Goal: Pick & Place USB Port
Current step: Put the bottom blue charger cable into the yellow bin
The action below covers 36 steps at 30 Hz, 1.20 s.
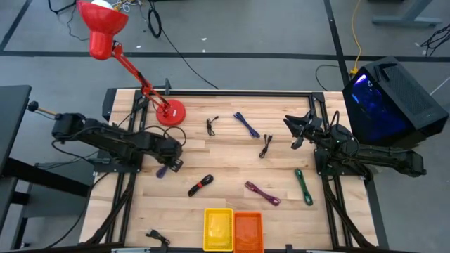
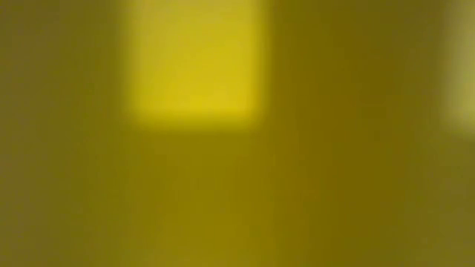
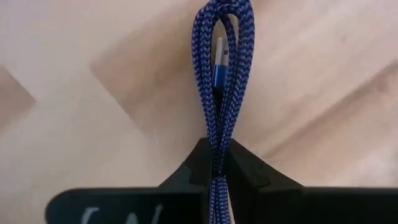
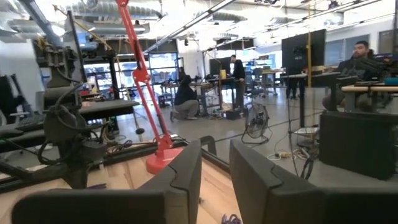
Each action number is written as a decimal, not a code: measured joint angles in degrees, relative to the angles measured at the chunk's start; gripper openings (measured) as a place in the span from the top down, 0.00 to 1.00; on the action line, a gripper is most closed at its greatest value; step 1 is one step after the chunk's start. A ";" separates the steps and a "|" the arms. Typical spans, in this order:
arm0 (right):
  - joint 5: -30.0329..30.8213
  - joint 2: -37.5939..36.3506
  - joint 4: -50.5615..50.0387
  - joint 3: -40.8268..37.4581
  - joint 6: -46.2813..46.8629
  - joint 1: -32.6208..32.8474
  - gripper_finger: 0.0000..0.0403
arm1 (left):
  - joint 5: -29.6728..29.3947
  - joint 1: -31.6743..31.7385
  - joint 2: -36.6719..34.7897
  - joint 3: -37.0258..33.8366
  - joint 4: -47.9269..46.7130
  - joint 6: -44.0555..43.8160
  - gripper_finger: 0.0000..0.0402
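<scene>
Blue braided cable (image 3: 222,81) — pinched in the left gripper (image 3: 217,171).
Right gripper (image 4: 214,177) waits raised, fingers apart — nothing between them.

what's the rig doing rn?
Sorting USB cables on the wooden table. The left gripper has its fingers pinched on a bundled blue braided cable at the table's left side. The right gripper waits raised at the right side, holding nothing. More cable bundles lie scattered: black, blue, red-black, purple, green. The yellow bin and orange bin sit at the front edge. The low view shows nothing usable.
</scene>
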 joint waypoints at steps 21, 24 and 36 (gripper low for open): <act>17.37 0.02 -5.78 0.00 3.02 -0.04 0.78 | -10.59 -17.96 -0.16 20.78 23.66 27.49 0.94; 17.39 0.00 -5.29 0.00 3.10 -0.04 0.78 | -13.11 -23.16 -0.11 16.72 36.95 27.21 0.94; 17.89 0.00 -5.22 0.00 6.84 -0.05 0.78 | -36.01 -39.19 11.11 7.32 73.36 20.58 0.94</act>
